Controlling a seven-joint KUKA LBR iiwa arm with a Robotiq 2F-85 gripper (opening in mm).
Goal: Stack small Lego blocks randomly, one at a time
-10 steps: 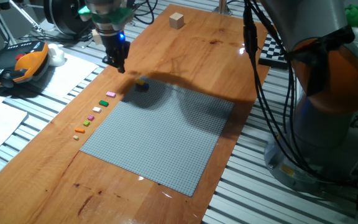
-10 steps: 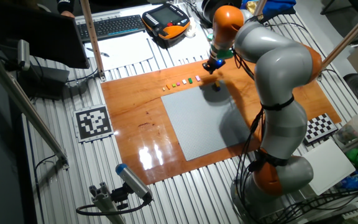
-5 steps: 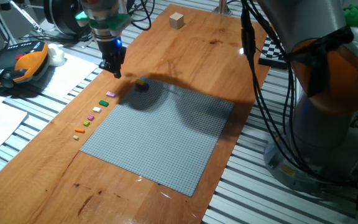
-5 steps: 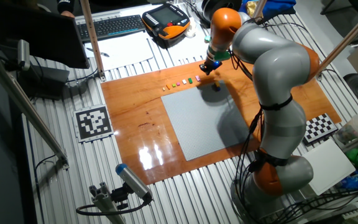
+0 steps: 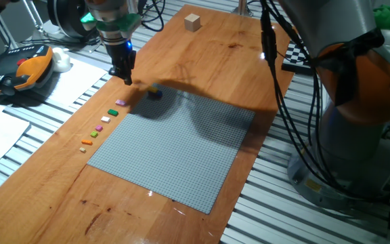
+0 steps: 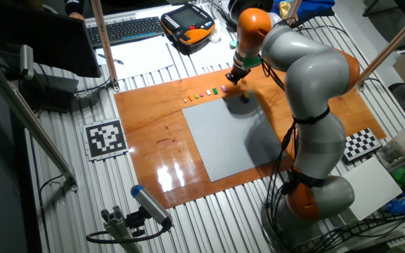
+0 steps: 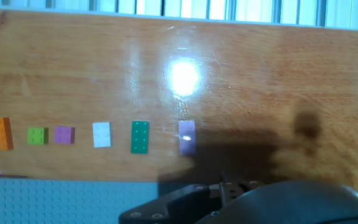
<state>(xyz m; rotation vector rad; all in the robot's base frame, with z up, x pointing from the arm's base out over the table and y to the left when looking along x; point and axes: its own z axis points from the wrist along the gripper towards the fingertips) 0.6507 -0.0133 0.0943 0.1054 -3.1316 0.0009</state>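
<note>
Several small Lego blocks lie in a row on the wood beside the baseplate: orange (image 7: 4, 133), green (image 7: 36, 135), purple (image 7: 64, 134), white (image 7: 102, 134), dark green (image 7: 140, 136) and pink (image 7: 186, 136). The same row runs from pink (image 5: 120, 103) to orange (image 5: 86, 142). A yellow-on-blue stack (image 5: 154, 91) stands on the grey baseplate's (image 5: 175, 149) far corner. My gripper (image 5: 126, 76) hovers above the wood just beyond the pink block, left of the stack. Its fingers look pressed together with nothing between them. It also shows as gripper (image 6: 232, 79).
A wooden cube (image 5: 193, 22) sits at the far end of the wooden board. A teach pendant (image 5: 19, 71) and papers lie left of the board. The arm's orange-and-grey base (image 5: 357, 122) and hanging cables stand to the right.
The gripper has moved a little to the left and away from the stack, toward the pink end of the block row. The blocks have not moved.
</note>
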